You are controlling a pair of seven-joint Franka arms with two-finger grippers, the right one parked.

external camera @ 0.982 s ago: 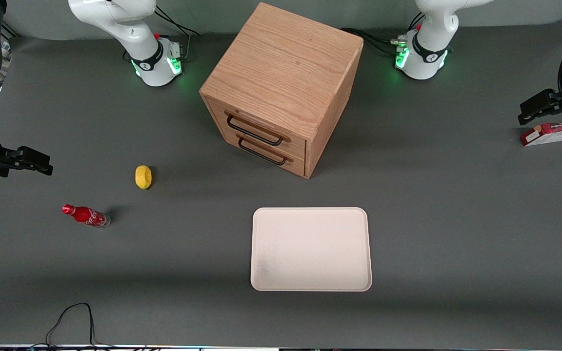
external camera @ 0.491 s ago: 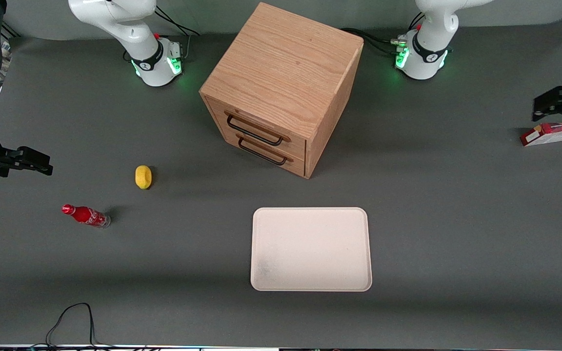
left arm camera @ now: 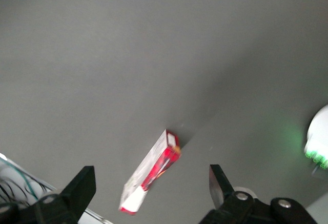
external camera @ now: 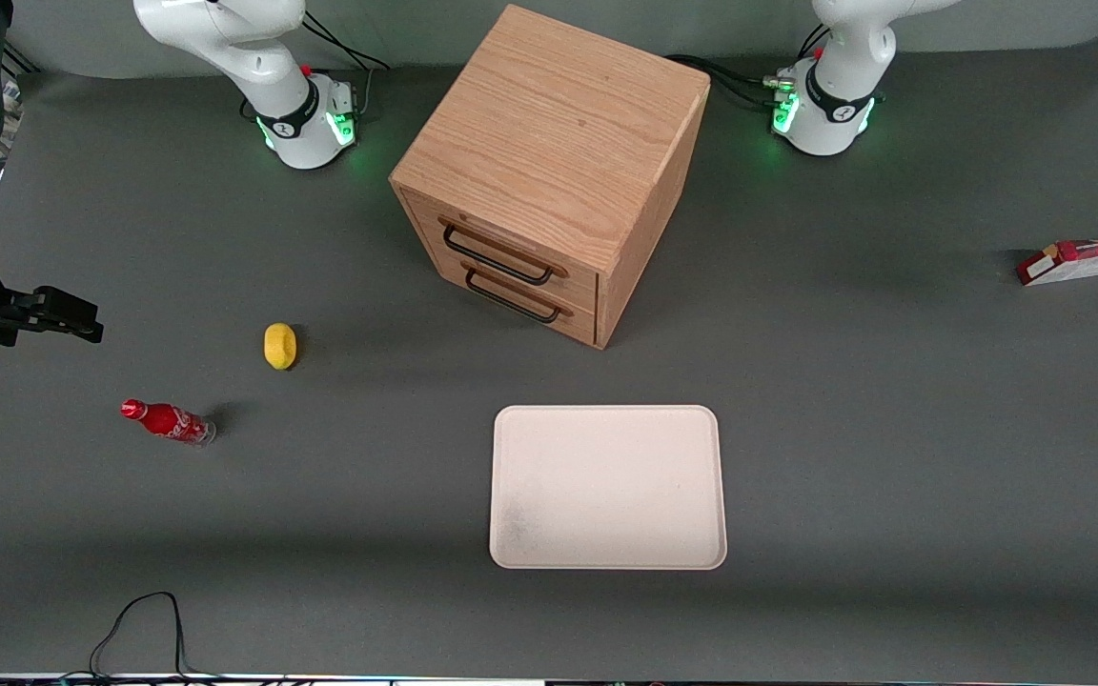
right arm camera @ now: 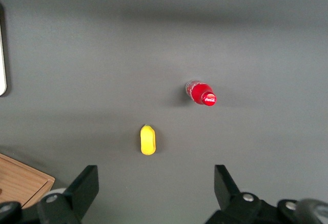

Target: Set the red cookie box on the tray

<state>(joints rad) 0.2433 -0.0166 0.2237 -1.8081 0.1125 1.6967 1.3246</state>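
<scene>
The red cookie box [external camera: 1073,260] lies flat on the grey table at the working arm's end, its white label end pointing away from the drawer cabinet. The left wrist view looks down on the same box [left arm camera: 150,174], which shows between my two black fingers [left arm camera: 84,183]. My gripper [left arm camera: 150,177] hangs above the box, open and apart from it, holding nothing. The gripper itself is out of the front view. The cream-white tray [external camera: 606,486] sits nearer the front camera than the cabinet, with nothing on it.
A wooden two-drawer cabinet [external camera: 549,171] stands mid-table. Toward the parked arm's end lie a yellow lemon-like object [external camera: 279,345] and a small red soda bottle [external camera: 168,421]. A black cable [external camera: 134,624] loops at the front edge. The table's edge runs close by the box.
My gripper, seen above the box's end a second ago, has slid outward past the edge of the front view. The box has not moved.
</scene>
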